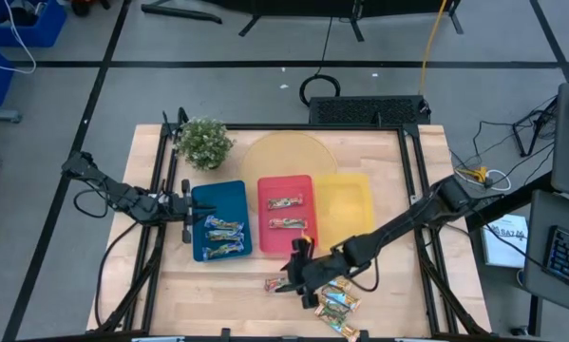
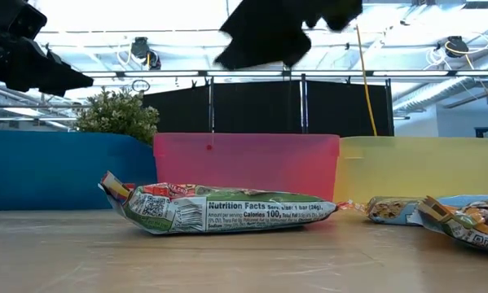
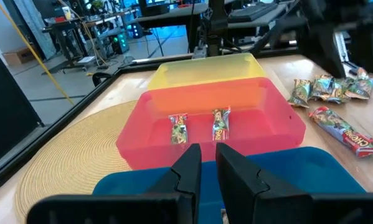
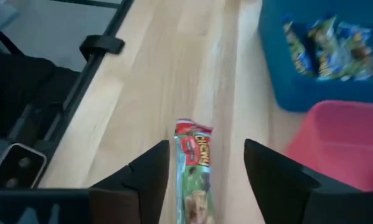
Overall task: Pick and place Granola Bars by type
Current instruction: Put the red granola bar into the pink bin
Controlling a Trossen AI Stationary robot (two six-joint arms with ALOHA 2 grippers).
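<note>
High view: the right gripper (image 1: 298, 275) hangs in the lower middle of the frame with its fingers spread above a lone red-green granola bar (image 1: 276, 283) on the wooden desk (image 1: 218, 294). An orange-gold pile (image 1: 335, 306) lies just right of it. The blue tray (image 1: 235, 195) holds blue-silver bars (image 1: 222, 237), the red tray (image 1: 286, 185) holds two red-green bars, and the yellow tray (image 1: 343, 204) holds nothing. The left gripper (image 1: 185, 204) waits at the blue tray's left edge.

Low view: the bar (image 2: 219, 212) lies flat, label outward, centre frame, in front of the red tray (image 2: 245, 167).

Left wrist view: its fingers (image 3: 189, 168) stand slightly apart, holding nothing.

Right wrist view: the bar (image 4: 195, 177) lies lengthwise between the spread fingers (image 4: 149, 177). A good grasp would probably mean a straight descent and closing across the bar's narrow middle.

The room has a grey floor, cables and a potted plant (image 1: 203, 142).
</note>
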